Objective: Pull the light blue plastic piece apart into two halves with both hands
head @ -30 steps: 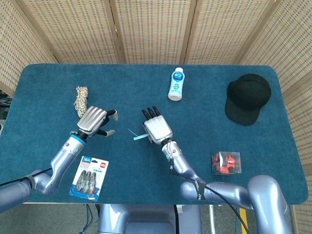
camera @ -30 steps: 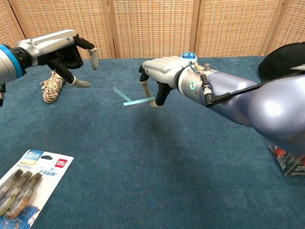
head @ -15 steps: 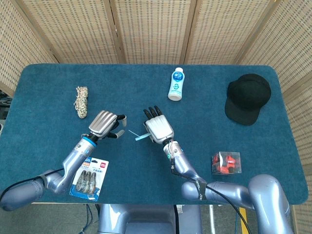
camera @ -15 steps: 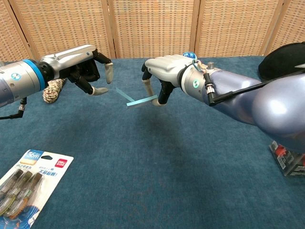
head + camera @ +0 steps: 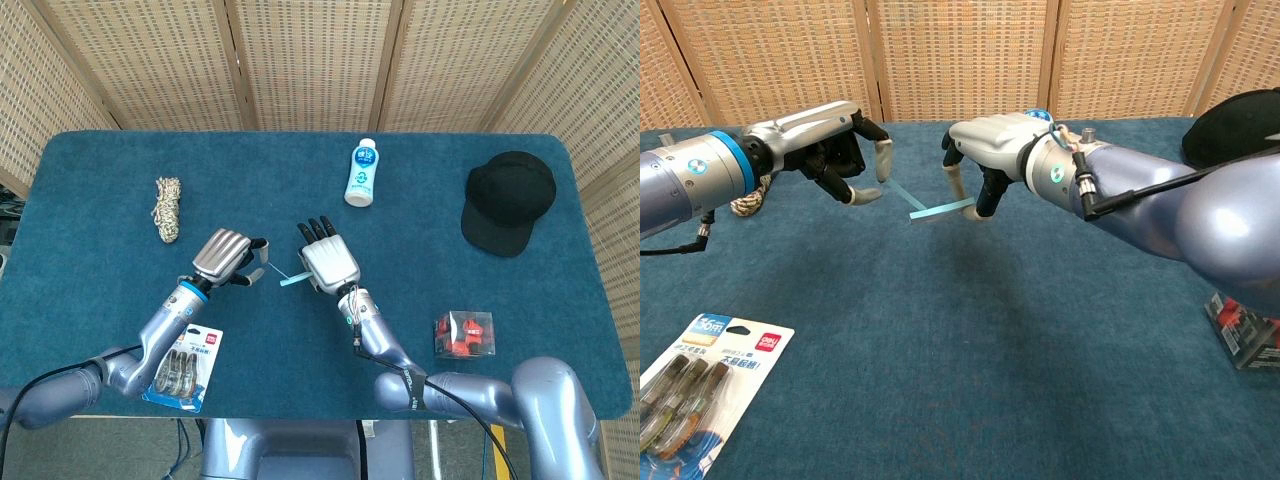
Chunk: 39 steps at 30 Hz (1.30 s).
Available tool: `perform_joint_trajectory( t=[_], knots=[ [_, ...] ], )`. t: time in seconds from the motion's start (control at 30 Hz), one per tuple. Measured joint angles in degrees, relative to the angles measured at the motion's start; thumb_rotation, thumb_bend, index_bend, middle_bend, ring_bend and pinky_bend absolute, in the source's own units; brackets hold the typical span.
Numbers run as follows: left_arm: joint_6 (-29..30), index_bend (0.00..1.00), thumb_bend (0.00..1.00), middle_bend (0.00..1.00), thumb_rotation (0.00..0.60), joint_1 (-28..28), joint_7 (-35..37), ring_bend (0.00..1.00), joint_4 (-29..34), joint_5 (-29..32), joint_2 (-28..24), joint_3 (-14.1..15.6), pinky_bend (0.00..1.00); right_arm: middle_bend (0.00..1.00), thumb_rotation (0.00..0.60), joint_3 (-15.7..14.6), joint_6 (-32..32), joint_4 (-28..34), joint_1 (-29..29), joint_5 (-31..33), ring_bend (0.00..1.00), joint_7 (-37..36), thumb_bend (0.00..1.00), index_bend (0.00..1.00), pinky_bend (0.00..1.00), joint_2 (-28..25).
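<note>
Head view: light blue plastic piece (image 5: 287,279) mid-table, pinched at its right end by right hand (image 5: 328,262); left hand (image 5: 227,257) just left, fingers apart, holding nothing.

Chest view: free prong close to left fingertips (image 5: 865,196). Risk: thin prong missed or knocked, twisting piece loose.

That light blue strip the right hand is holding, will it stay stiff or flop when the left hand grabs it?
The strip looks thin and flat, so probably light. It sticks out straight from the right hand without drooping, so likely fairly stiff. The left hand may find little to pinch; it could slip.
</note>
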<state>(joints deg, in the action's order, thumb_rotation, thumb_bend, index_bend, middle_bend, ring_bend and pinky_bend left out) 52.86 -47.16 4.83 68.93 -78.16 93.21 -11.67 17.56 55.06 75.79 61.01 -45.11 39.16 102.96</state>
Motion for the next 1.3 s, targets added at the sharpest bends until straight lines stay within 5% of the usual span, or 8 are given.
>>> perform_joint_trajectory(
  t=[1.3],
  knots=[
    [0.0, 0.53, 0.35, 1.00, 0.600, -2.3, -1.4, 0.90, -1.4, 1.1, 1.7, -0.3, 0.91, 0.11, 0.600, -0.7, 0.5, 1.3, -0.1, 0.3, 0.00, -0.8, 0.55, 0.62, 0.00, -1.7]
  ],
)
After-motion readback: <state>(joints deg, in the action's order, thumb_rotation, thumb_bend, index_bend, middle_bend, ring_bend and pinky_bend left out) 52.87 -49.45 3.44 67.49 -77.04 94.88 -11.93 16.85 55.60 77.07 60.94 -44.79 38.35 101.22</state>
